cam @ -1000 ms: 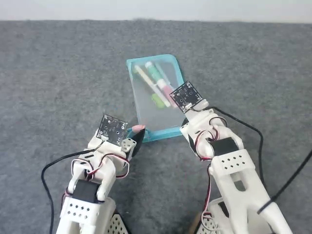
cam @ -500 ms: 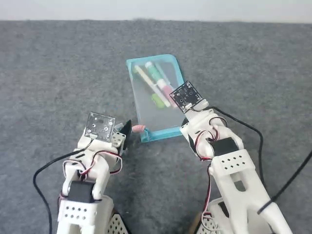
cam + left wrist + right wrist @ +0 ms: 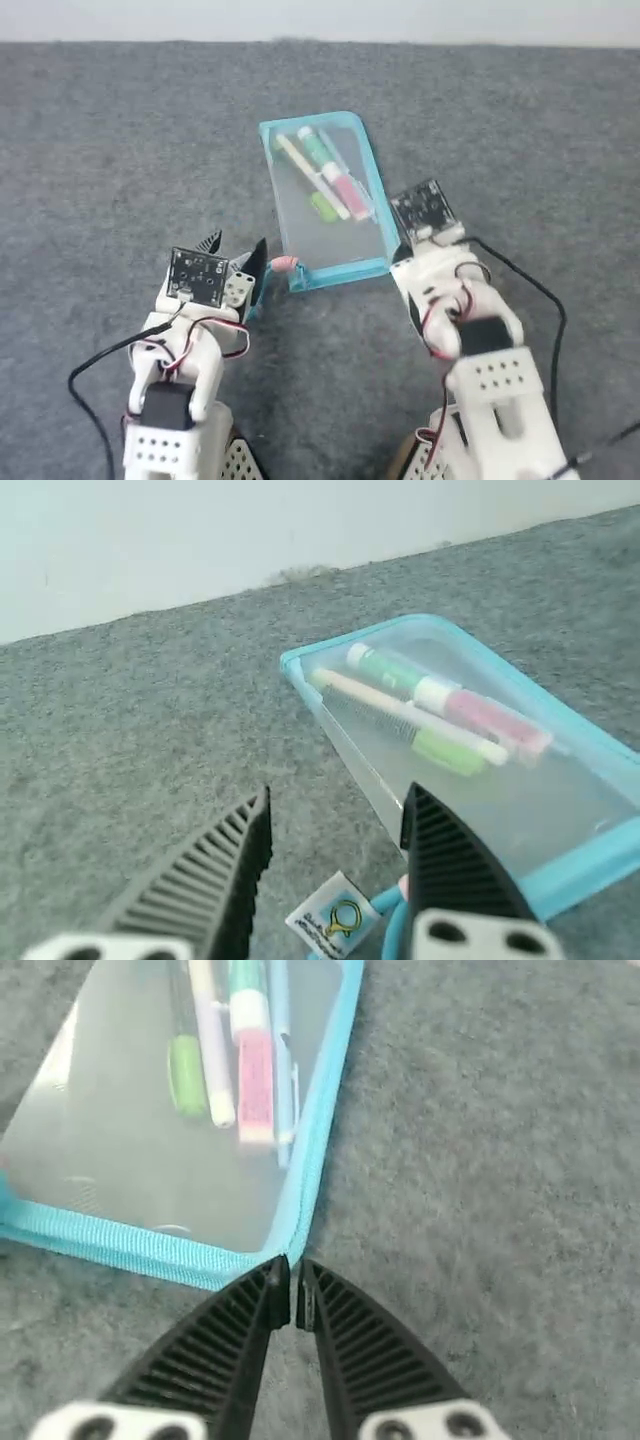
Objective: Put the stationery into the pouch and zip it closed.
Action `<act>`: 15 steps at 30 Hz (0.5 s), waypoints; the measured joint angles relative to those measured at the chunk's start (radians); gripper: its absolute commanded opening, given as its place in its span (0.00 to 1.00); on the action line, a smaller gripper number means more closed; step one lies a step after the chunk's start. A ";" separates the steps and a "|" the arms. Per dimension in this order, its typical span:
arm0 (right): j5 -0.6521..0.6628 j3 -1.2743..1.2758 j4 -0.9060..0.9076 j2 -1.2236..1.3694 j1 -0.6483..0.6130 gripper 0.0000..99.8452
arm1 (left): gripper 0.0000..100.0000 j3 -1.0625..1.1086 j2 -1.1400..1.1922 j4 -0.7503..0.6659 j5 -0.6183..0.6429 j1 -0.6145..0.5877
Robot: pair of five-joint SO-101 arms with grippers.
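The clear pouch point(image 3: 325, 205) with a teal border lies flat on the grey carpet, with several pens point(image 3: 325, 178) inside it. Its pink zipper pull point(image 3: 285, 264) and a small tag point(image 3: 335, 920) sit at the near left corner. My left gripper point(image 3: 236, 245) stands open just left of that pull, touching nothing, and the tag lies between its fingers point(image 3: 430, 830) in the left wrist view. My right gripper point(image 3: 292, 1278) is shut and empty, its tips just off the pouch's point(image 3: 150, 1160) near right corner.
Grey carpet point(image 3: 120, 140) surrounds the pouch on all sides, up to a pale wall point(image 3: 320, 18) at the far edge. The right arm's wrist board point(image 3: 425, 212) hangs beside the pouch's right edge. Both arm bases stand at the near edge.
My left gripper has risen beside the zipper pull, moved a little to the left and closed slightly. My right gripper has pulled off the pouch's near right corner, moving right and back.
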 measured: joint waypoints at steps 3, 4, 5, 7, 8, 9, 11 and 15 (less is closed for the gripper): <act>0.000 0.083 0.000 -0.115 0.003 0.01 | 0.20 0.044 0.000 -0.072 0.000 0.000; 0.000 0.115 0.000 -0.153 0.003 0.01 | 0.20 0.044 0.002 -0.094 0.000 0.000; 0.000 0.144 0.000 -0.193 0.003 0.01 | 0.20 0.044 0.002 -0.110 0.000 0.000; 0.000 0.195 0.000 -0.273 0.006 0.01 | 0.20 0.044 0.002 -0.132 0.000 -0.002; 0.000 0.221 0.000 -0.313 0.011 0.01 | 0.20 0.044 0.002 -0.135 0.000 -0.002; 0.000 0.250 0.000 -0.356 0.012 0.01 | 0.20 0.044 0.002 -0.135 0.000 -0.003; 0.000 0.310 0.000 -0.437 0.012 0.01 | 0.20 0.044 0.002 -0.137 0.000 -0.003; 0.000 0.393 0.018 -0.598 0.012 0.01 | 0.20 0.044 0.002 -0.127 0.000 0.000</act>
